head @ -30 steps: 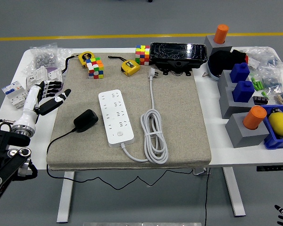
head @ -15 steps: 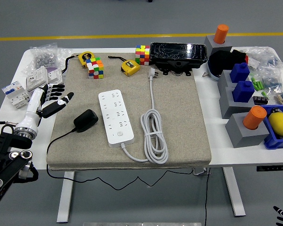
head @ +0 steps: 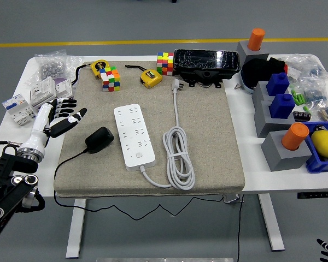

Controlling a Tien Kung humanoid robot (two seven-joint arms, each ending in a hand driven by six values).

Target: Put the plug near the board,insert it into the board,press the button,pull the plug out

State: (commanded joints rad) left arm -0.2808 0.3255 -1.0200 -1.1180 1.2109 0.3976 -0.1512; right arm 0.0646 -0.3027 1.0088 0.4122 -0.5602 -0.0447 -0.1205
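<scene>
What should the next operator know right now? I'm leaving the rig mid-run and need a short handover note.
Left hand: open, holding nothing, at the mat's left edge, apart from the black plug.
Right hand: only fingertips show at the bottom right corner; state unclear.
Black plug lies on the mat, left of the white power strip, not inserted.
Done: nothing.
Left: grasp the plug, bring it to the strip, insert, press the button, pull out.

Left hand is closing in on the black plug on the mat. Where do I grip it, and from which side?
Judging from the head view, grip the black plug across its blocky body, coming from above and the left, where the open left hand already hovers. It lies flat on the mat, its cord trails off toward the near-left edge, and the power strip lies close on its right, so that side is tighter.
</scene>
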